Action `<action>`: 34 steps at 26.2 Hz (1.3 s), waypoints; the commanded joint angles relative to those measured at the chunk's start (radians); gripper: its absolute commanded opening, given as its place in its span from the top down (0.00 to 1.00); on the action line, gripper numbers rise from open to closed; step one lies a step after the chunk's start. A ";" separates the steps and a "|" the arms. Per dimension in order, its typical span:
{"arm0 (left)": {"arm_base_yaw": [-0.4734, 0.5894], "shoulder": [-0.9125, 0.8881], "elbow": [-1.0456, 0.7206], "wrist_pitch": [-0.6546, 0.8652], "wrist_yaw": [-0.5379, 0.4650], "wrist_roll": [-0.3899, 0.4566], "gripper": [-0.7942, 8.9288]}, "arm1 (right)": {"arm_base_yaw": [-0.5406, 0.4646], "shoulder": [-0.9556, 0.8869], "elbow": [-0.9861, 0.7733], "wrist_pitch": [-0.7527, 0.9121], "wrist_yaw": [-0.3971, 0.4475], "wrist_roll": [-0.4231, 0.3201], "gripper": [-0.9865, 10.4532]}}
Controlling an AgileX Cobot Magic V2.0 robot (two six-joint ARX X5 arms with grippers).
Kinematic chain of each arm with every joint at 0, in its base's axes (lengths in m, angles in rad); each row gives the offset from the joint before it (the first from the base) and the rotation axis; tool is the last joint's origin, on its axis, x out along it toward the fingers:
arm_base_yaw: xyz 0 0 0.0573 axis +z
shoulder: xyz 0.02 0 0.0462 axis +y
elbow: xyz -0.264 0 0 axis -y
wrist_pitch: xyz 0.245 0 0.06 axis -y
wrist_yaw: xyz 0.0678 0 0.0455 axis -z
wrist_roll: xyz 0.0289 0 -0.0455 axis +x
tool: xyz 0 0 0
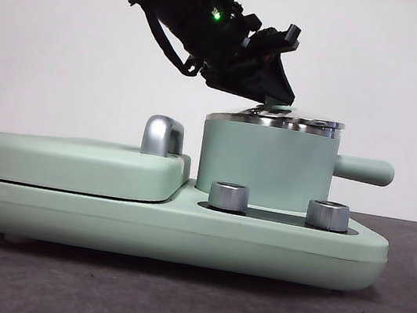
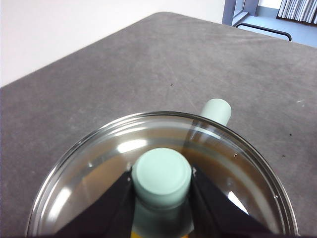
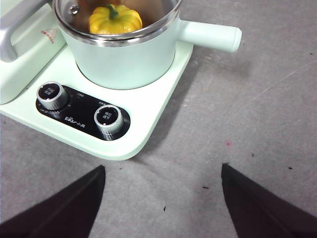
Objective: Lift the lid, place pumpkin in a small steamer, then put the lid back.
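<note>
The small steamer (image 1: 266, 170) stands on the right half of the base, its side handle (image 1: 365, 170) pointing right. Inside it lies the yellow-orange pumpkin (image 3: 115, 19), visible in the right wrist view. The glass lid (image 1: 293, 122) sits on the steamer's steel rim, slightly tilted. My left gripper (image 1: 277, 96) comes down from the upper left and is shut on the lid's mint knob (image 2: 162, 173), one black jaw on each side. My right gripper (image 3: 163, 198) hangs open over the bare table in front of the base, holding nothing.
The wide mint base appliance (image 1: 166, 221) carries a flat griddle cover (image 1: 72, 163) with a steel handle (image 1: 160, 135) on the left. Two steel dials (image 1: 228, 196) (image 1: 327, 215) stand in front of the steamer. Grey table (image 3: 257, 114) lies around it.
</note>
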 commanded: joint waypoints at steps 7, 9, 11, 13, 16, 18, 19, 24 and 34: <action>0.019 -0.019 0.016 0.029 0.002 -0.004 0.91 | 0.008 0.003 0.005 0.012 0.005 0.011 0.60; 0.018 -0.019 0.016 0.066 0.001 -0.005 0.91 | 0.008 0.003 0.005 0.010 0.005 0.011 0.60; 0.018 -0.019 0.017 0.084 0.001 -0.005 0.91 | 0.008 0.003 0.005 0.010 0.005 0.010 0.60; 0.018 -0.019 0.017 0.082 0.002 -0.005 0.91 | 0.008 0.003 0.005 0.010 0.005 0.010 0.60; 0.014 -0.019 0.017 0.081 0.003 -0.005 0.91 | 0.008 0.003 0.005 0.010 0.005 0.010 0.60; 0.009 -0.019 0.017 0.073 0.010 -0.005 0.91 | 0.008 0.003 0.005 0.010 0.006 0.010 0.60; 0.004 -0.019 0.017 0.061 0.012 -0.004 0.91 | 0.008 0.003 0.005 0.010 0.015 0.010 0.60; -0.016 -0.019 0.017 0.022 0.012 0.030 0.91 | 0.008 0.003 0.005 0.010 0.025 0.010 0.60; -0.012 -0.024 0.017 0.021 -0.025 0.061 0.91 | 0.008 0.003 0.005 0.010 0.031 0.010 0.60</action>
